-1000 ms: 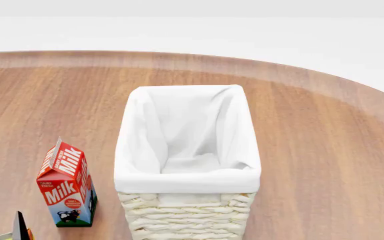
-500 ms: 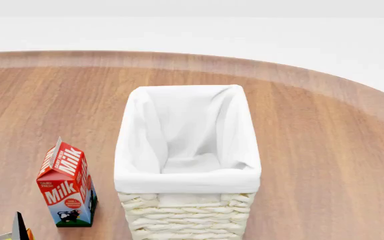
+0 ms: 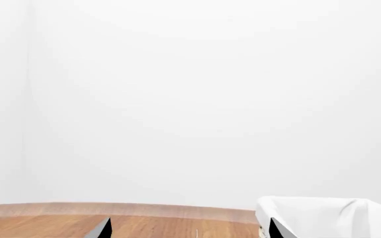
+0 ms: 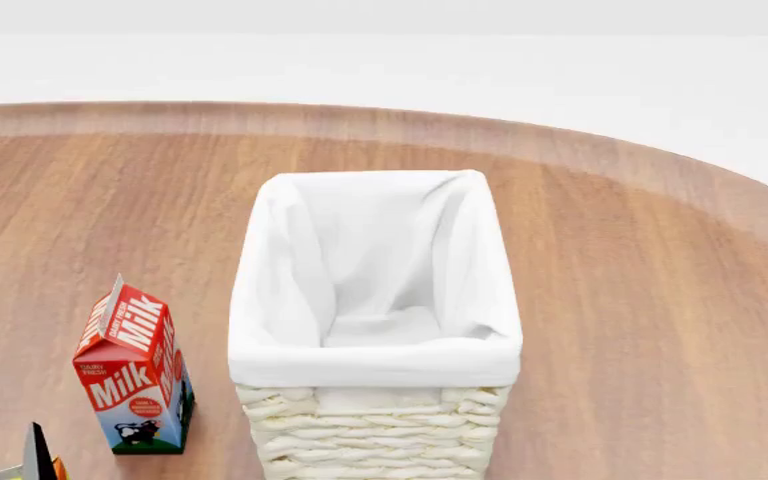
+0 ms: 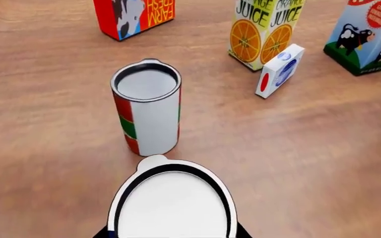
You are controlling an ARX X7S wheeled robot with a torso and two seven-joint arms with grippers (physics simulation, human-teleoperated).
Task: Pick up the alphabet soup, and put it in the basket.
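Note:
The alphabet soup [image 5: 172,203] fills the near edge of the right wrist view. I see its white top with a dark rim and a sliver of blue label. My right gripper [image 5: 172,234] has dark fingers pressed against both sides of the can, shut on it. The cream wicker basket [image 4: 373,430] with a white liner stands in the middle of the head view, and neither arm shows there. My left gripper [image 3: 187,230] is open over the wooden table, its fingertips [image 3: 101,229] wide apart, with the basket [image 3: 323,215] beside one of them.
A red and green can [image 5: 147,106] stands just beyond the soup. Further off are an orange juice carton [image 5: 263,29], a small white box [image 5: 280,72], a milk carton [image 5: 369,34] and a red carton [image 5: 134,17]. The milk carton [image 4: 133,375] stands left of the basket.

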